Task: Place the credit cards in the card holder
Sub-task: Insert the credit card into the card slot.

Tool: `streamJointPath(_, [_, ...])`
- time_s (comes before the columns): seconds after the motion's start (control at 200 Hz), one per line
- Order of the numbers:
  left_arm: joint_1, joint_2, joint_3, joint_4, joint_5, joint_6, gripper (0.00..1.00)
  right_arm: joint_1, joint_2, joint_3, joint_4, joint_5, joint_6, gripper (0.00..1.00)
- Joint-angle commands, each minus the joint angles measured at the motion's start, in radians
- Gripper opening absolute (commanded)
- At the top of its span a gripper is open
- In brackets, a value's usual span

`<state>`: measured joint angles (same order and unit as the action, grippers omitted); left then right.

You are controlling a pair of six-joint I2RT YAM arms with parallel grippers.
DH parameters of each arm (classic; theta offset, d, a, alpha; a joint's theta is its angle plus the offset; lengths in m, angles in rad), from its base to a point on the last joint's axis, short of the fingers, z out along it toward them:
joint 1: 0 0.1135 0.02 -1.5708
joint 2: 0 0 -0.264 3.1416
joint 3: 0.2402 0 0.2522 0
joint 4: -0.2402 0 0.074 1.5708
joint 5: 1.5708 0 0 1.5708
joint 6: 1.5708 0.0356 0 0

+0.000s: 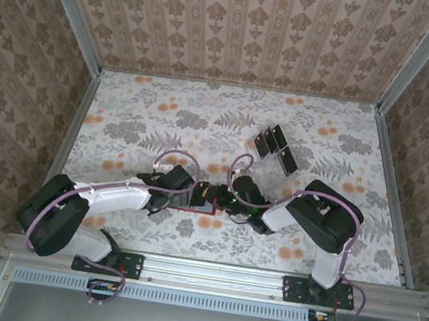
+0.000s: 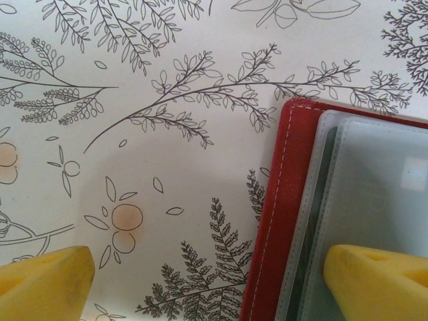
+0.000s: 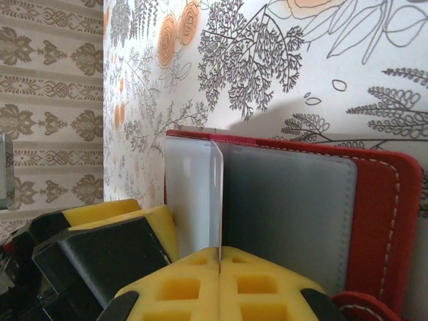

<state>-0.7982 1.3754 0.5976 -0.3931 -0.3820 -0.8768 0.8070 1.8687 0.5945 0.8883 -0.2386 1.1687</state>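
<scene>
The red card holder (image 2: 271, 221) lies open on the flowered table, its grey plastic sleeves (image 2: 374, 180) showing. My left gripper (image 2: 207, 271) is open and straddles the holder's left edge. One yellow finger (image 2: 47, 284) is over the table and the other (image 2: 378, 281) over the sleeves. My right gripper (image 3: 219, 253) is shut on one thin pale sleeve (image 3: 215, 194) of the card holder (image 3: 381, 200), holding it upright and edge-on. From above, both grippers (image 1: 193, 192) (image 1: 223, 198) meet over the holder (image 1: 191, 211). Several black credit cards (image 1: 275, 147) stand farther back, right of centre.
Patterned walls close in the table on three sides. The left gripper's finger (image 3: 107, 217) sits close beside the lifted sleeve in the right wrist view. Open tablecloth (image 1: 141, 109) stretches to the left and back.
</scene>
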Motion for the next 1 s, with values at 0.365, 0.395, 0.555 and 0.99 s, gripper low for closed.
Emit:
streamJointPath(0.365, [-0.001, 0.040, -0.032, -0.122, 0.000, -0.009, 0.99, -0.005, 0.041, -0.035, 0.027, -0.017, 0.006, 0.00])
streamJointPath(0.395, [0.000, 0.040, -0.032, -0.121, 0.000, -0.008, 1.00, -0.003, 0.046, -0.032, 0.032, -0.020, 0.005, 0.00])
streamJointPath(0.555, [0.000, 0.038, -0.035, -0.122, 0.001, -0.010, 1.00, -0.004, 0.064, -0.028, 0.065, -0.036, 0.005, 0.00])
streamJointPath(0.99, [0.000, 0.034, -0.038, -0.125, 0.001, -0.011, 1.00, -0.003, 0.099, -0.038, 0.232, -0.082, 0.003, 0.00])
